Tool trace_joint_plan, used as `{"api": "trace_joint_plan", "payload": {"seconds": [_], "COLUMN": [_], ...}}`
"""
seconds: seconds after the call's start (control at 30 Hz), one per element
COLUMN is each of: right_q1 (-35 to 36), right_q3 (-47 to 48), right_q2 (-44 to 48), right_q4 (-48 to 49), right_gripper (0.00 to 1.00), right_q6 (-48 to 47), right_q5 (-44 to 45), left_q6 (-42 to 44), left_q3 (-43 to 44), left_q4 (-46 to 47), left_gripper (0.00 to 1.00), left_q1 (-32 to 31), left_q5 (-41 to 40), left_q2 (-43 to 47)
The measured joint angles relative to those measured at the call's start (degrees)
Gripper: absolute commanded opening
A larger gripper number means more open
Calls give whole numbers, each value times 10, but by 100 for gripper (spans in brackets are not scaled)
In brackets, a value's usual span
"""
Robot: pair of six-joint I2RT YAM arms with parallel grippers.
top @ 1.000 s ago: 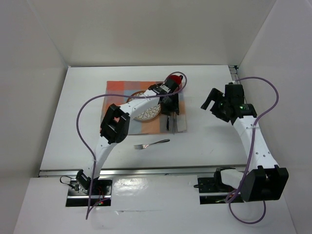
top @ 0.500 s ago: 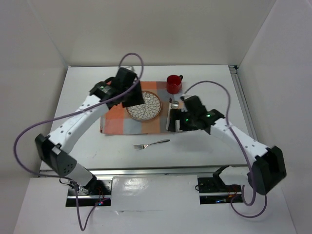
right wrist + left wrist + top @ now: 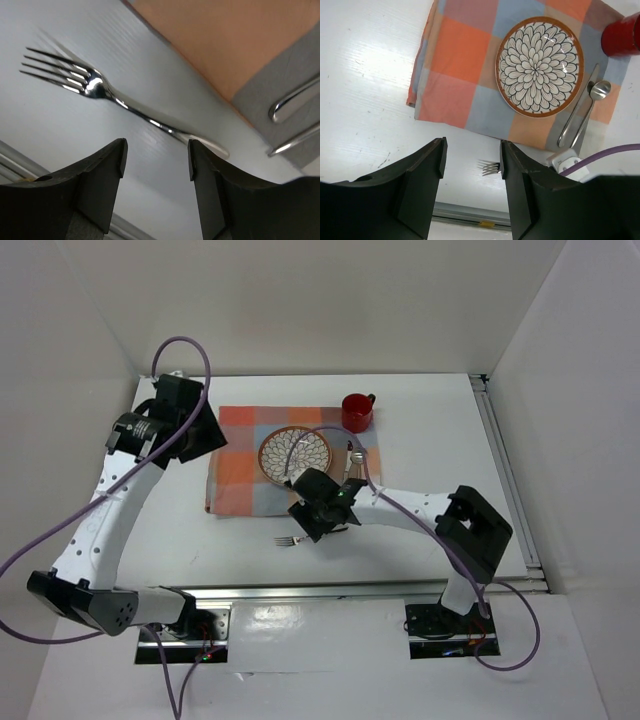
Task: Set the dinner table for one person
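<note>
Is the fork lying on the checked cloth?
No, the fork lies on the bare white dinner table, just off the edge of the checked cloth.

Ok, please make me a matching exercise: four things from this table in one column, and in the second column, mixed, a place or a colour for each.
Things:
1. plate
2. mug
3. fork
4. spoon

Descriptions:
A. plain red
B. on the bare tabletop, off the cloth
C. on the cloth, right of the plate in the top view
D. petal pattern with a brown rim

Pairs: 1-D, 2-A, 3-B, 4-C
</note>
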State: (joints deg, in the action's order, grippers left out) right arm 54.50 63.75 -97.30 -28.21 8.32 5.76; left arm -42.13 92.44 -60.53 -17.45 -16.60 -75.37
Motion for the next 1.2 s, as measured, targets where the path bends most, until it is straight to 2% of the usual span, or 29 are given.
{"api": "trace_joint_plan", "payload": {"seconds": [0.2, 0.4, 0.5, 0.73, 1.03, 1.17, 1.2], "right_q1": [6, 8, 8, 8, 8, 8, 7], "right_q3": [12, 16, 18, 18, 15, 14, 14], "right_q2": [-19, -35, -45, -47, -76, -83, -83], "right_q4": [44, 60, 62, 64, 65, 74, 76], "right_gripper": [63, 64, 67, 66, 72, 64, 60], "right_q6": [-67, -124, -140, -168, -192, -200, -201], "right_q5": [-9, -56, -73, -101, -105, -107, -108], "left_q6": [19, 46, 63, 92, 103, 104, 104], "left_q3": [0, 0, 4, 19, -4, -10, -11], "left_q4": [-4, -6, -11, -25, -24, -24, -24], "left_gripper": [63, 64, 65, 65, 65, 65, 65], "left_q1": [28, 69, 90, 125, 131, 132, 132], "left_q5": [25, 48, 60, 81, 110, 113, 113], "left_q2": [-2, -3, -4, -6, -5, -3, -2]}}
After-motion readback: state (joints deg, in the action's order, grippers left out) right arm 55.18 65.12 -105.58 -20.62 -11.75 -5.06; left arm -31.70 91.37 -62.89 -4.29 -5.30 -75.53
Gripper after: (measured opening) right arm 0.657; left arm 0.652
